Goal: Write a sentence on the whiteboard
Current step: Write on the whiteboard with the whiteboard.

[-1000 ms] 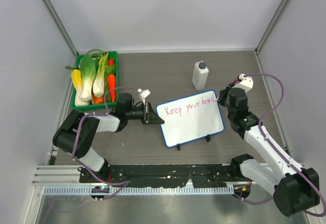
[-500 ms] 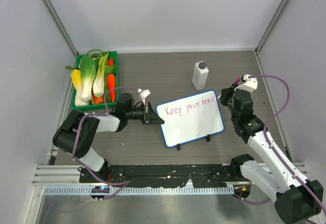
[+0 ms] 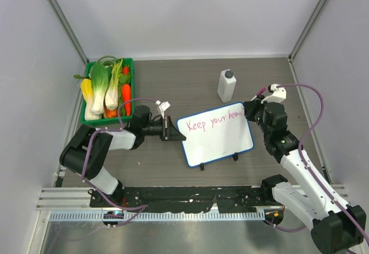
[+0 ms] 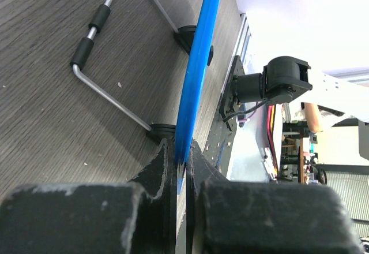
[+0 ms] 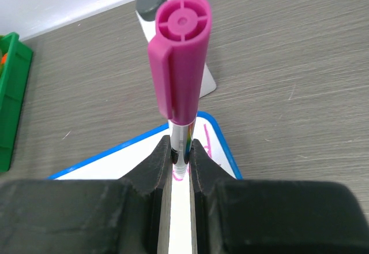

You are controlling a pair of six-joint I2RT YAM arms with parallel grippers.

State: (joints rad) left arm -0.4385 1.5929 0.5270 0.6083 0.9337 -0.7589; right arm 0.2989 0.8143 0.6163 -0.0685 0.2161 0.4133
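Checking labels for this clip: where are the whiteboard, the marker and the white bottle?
whiteboard (image 3: 222,141), top external view, lower bare part of its white face.
marker (image 5: 179,63), right wrist view, side of its pink cap.
white bottle (image 3: 226,89), top external view, middle of its body.

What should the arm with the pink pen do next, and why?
Probably carry the pen in the right claw down and left to start a second line under "Keep". The writing runs to the board's right rim, the white below it is bare, and the left claw clamps the board's other edge.
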